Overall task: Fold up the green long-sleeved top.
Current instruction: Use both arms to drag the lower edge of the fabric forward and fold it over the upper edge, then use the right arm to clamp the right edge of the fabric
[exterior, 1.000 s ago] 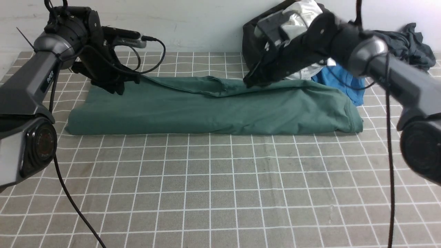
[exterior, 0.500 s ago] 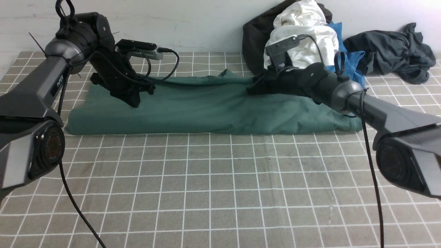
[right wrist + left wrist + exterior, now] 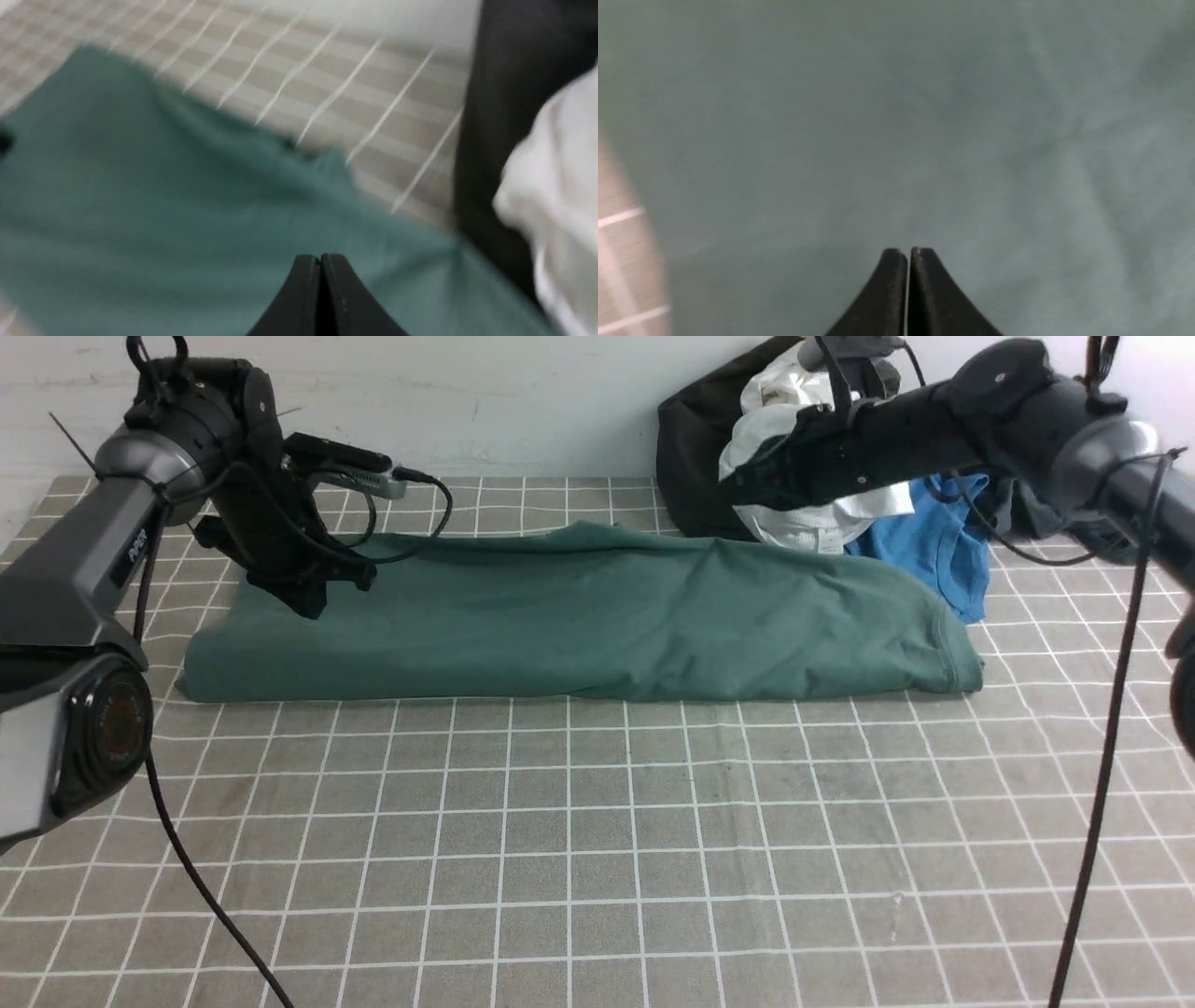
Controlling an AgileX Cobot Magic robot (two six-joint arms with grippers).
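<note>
I've got the green long-sleeved top (image 3: 579, 616) running left-to-right, my left jaws nearer, over its left end (both pairs closed, empty).

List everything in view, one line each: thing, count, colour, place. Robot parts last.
green long-sleeved top: one, dark green, folded long across the far half.
black garment: one, black, right of centre, at the back.
white garment: one, white, on the black garment.
blue shirt: one, bright blue, by the top's right end.
tablecloth: one, grey-brown, white grid, under everything.
left gripper: one, black, shut, over the top's left end.
right gripper: one, black, shut, raised before the white garment.
</note>
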